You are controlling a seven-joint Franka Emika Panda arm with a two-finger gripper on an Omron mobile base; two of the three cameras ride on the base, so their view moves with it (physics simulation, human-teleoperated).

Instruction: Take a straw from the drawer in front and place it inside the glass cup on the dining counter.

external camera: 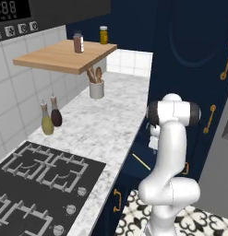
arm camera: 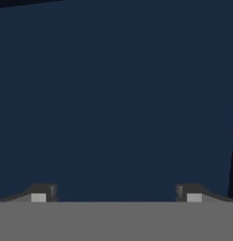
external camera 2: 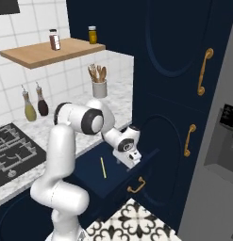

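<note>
Straw on drawer floor in right base view; end effector spread over bare navy.

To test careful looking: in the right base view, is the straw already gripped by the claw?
No: the straw lies alone on the drawer floor.

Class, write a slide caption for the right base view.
Gripper reaches into open drawer beside the straw.

Tool low, fingers wide apart
</note>
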